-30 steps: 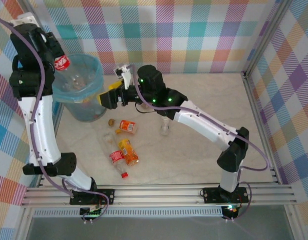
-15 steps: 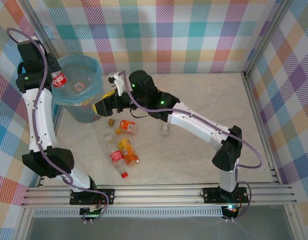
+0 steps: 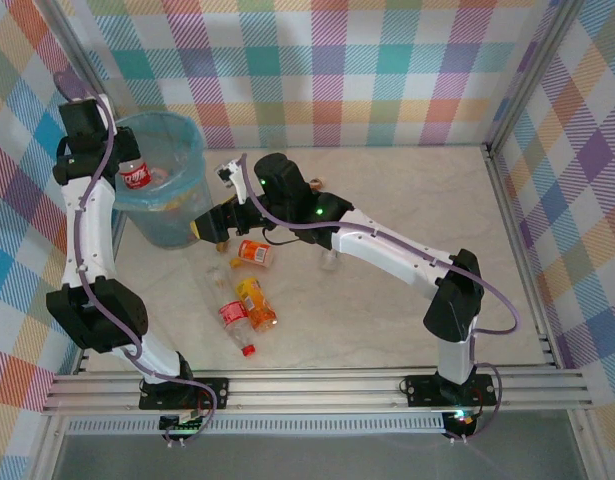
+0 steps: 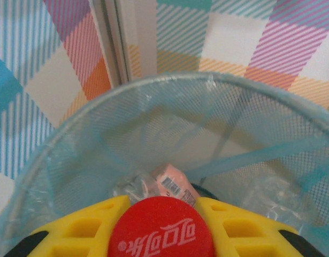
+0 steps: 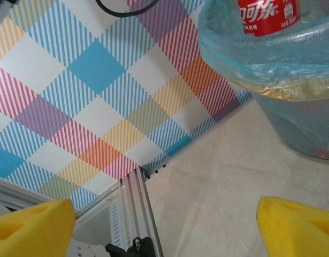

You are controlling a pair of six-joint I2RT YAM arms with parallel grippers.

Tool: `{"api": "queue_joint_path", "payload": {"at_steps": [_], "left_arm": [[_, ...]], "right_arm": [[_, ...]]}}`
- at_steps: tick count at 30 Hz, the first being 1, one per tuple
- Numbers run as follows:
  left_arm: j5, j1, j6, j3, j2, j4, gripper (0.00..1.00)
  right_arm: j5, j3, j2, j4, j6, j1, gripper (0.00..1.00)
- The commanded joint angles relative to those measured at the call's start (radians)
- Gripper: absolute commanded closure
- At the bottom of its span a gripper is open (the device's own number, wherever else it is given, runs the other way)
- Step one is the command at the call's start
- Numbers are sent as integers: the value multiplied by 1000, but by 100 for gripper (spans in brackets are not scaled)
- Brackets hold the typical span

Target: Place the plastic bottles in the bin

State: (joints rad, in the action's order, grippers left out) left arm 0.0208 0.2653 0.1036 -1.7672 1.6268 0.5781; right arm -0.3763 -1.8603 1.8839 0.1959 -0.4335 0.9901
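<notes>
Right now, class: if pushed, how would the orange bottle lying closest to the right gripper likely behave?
The orange bottle lies on its side on the smooth table, so it would probably roll when pushed sideways. It looks small, thin plastic: likely light, and it may dent if squeezed.

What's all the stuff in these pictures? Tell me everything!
bin: one, see-through mesh with a light-blue bag, far left of table.
held bottle: one, red label, over the bin's opening.
orange bottles: two, lying on the table near the bin.
red-labelled bottle: one, clear, red cap, lying beside an orange one.
clear bottle: one, by the right arm.
table: one, pale marble.
walls: colourful checks, all around.
left gripper: yellow fingers, shut on held bottle.
right gripper: yellow fingers, open, beside the bin.
</notes>
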Motion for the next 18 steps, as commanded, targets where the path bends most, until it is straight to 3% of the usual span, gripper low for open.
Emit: {"api": "queue_joint_path", "payload": {"at_steps": [1, 9, 13, 16, 18], "left_arm": [[-40, 14, 46, 47, 18, -11, 92], [-75, 14, 67, 114, 69, -47, 86], [-90, 14, 64, 108, 89, -44, 60], [-84, 14, 65, 94, 89, -39, 49], [-79, 15, 67, 86, 83, -40, 48]], "right_arm": [[-1, 15, -31, -24, 4, 7, 12], [-4, 43, -31, -34, 4, 8, 12], [-1, 44, -31, -30, 18, 7, 12], [2, 44, -31, -30, 29, 8, 12], [3, 43, -31, -32, 32, 7, 12]]}}
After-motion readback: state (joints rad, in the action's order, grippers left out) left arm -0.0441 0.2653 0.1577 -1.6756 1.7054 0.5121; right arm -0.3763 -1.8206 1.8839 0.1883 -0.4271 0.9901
